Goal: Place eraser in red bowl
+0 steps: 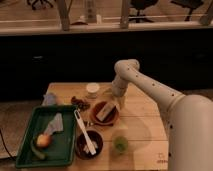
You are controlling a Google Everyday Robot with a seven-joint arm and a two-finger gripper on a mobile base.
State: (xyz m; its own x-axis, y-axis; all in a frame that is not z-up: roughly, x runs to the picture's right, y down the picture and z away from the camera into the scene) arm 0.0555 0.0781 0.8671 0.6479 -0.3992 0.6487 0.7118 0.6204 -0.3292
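The red bowl [106,114] sits near the middle of the wooden table [145,130]. The eraser [104,111], a pale block with dark sides, lies inside the bowl. My gripper [113,100] hangs just above the bowl's far right rim, close over the eraser's upper end. The white arm [150,87] reaches in from the right.
A small white cup [92,89] stands behind the bowl. A dark brown bowl [90,144] holds a long white-handled utensil [83,132]. A green cup [119,144] is at the front. A green tray [47,135] at left holds an orange fruit [43,140].
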